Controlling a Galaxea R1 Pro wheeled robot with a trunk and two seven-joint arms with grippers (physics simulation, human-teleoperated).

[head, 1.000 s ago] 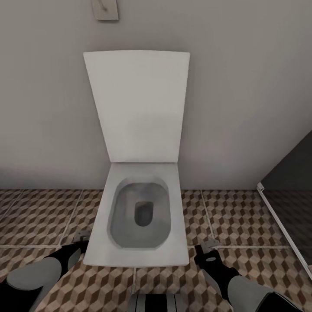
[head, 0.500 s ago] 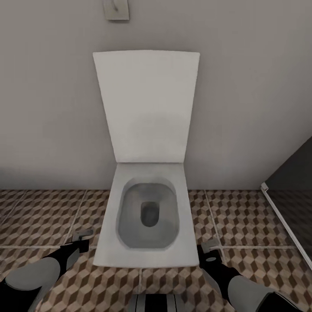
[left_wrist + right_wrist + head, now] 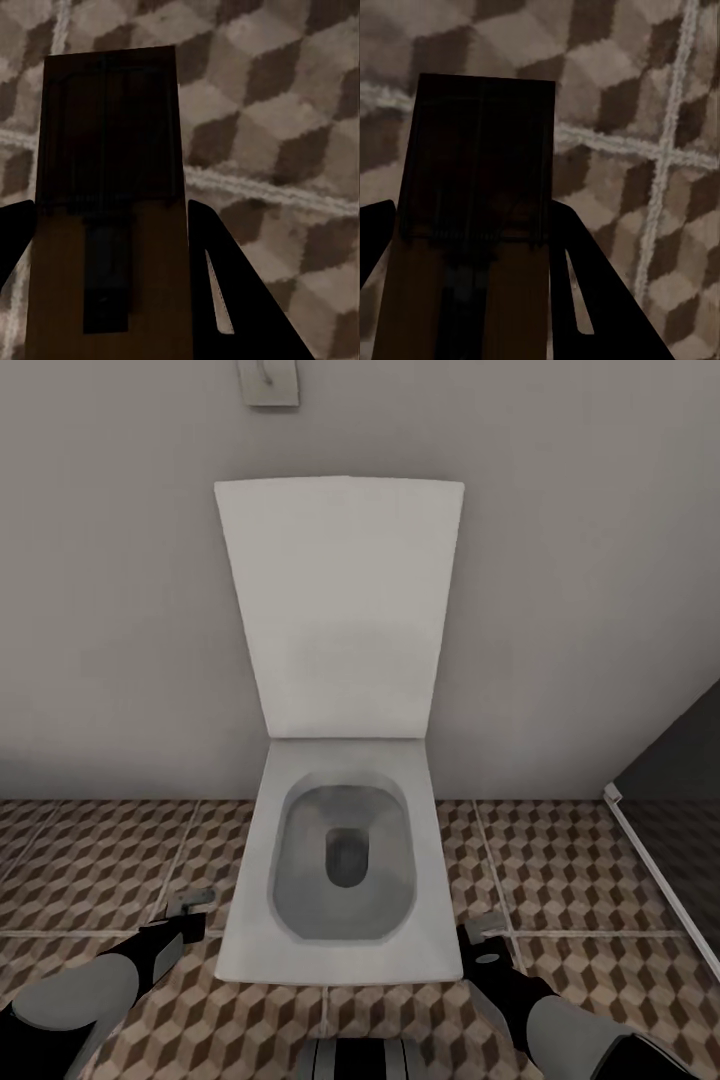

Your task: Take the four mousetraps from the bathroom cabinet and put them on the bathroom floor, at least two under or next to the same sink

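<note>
Head view: framing shifted slightly left since a second ago; toilet [image 3: 340, 840] central on bathroom floor [image 3: 100, 860].
Left wrist: left gripper [image 3: 105, 247] clamps a mousetrap [image 3: 109, 210].
Right wrist: right gripper [image 3: 469, 247] clamps another mousetrap [image 3: 476, 202].
No legible writing.

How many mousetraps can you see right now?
2. One mousetrap sits between the fingers of the left pincer, the other mousetrap in the right pincer, both above the tiled floor. Others may be out of view.

No text, label, brand, number or sign can be read in any of the views; the toilet [image 3: 340, 760], wall and patterned floor tiles [image 3: 560, 870] carry no lettering.
</note>
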